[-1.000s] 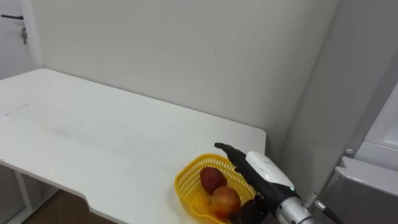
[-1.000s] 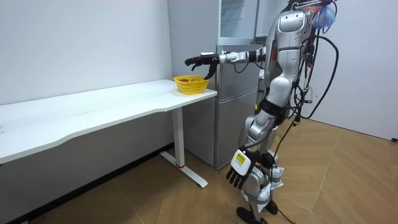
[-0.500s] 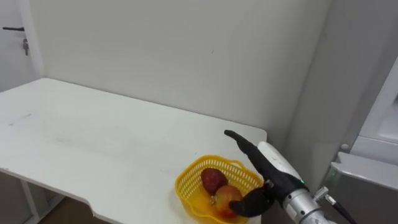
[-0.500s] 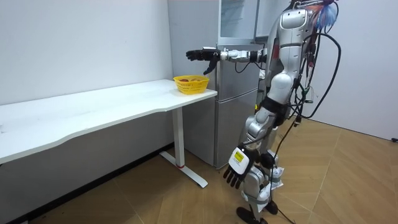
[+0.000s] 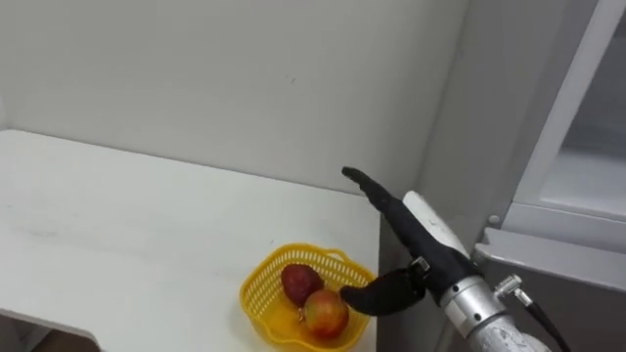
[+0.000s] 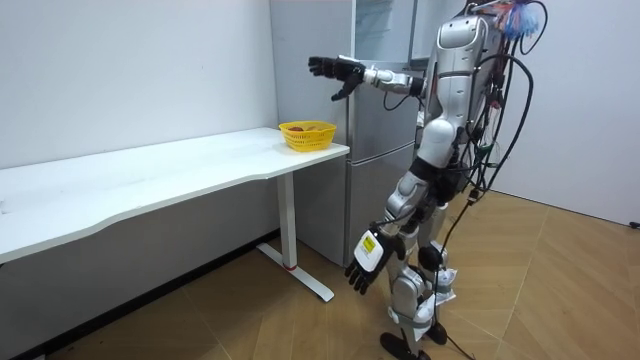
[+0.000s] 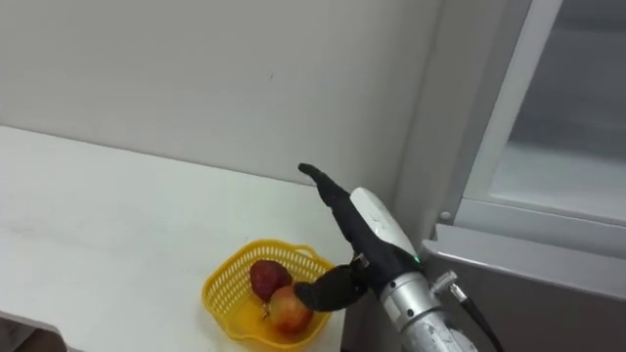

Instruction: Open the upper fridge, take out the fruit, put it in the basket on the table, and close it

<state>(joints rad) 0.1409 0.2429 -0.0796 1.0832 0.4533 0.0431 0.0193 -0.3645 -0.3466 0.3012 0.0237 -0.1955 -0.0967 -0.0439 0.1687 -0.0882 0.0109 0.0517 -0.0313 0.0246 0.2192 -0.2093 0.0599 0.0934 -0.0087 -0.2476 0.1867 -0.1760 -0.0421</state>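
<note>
A yellow basket [image 5: 256, 288] stands at the white table's right end, next to the grey fridge [image 6: 380, 130]. In it lie a dark red fruit [image 5: 298, 282] and a red-yellow apple [image 5: 326, 313]. My right hand [image 5: 411, 235] is held out above and to the right of the basket, fingers straight, thumb spread, holding nothing. In the room view the right hand [image 6: 335, 70] is at shoulder height before the fridge's upper part [image 6: 382, 30]. The left hand [image 6: 362, 262] hangs open beside my thigh. I stand in front of the fridge.
The long white table [image 5: 117, 225] runs off to the left along a white wall. A pale opening of the upper fridge [image 5: 592, 156] shows at the right, above the lower door's grey top edge [image 5: 548, 259]. Wooden floor [image 6: 250, 320] lies around the table.
The right hand has risen from just over the basket to shoulder height. The head view has swung right, towards the fridge. My left hand has swung forward a little.
</note>
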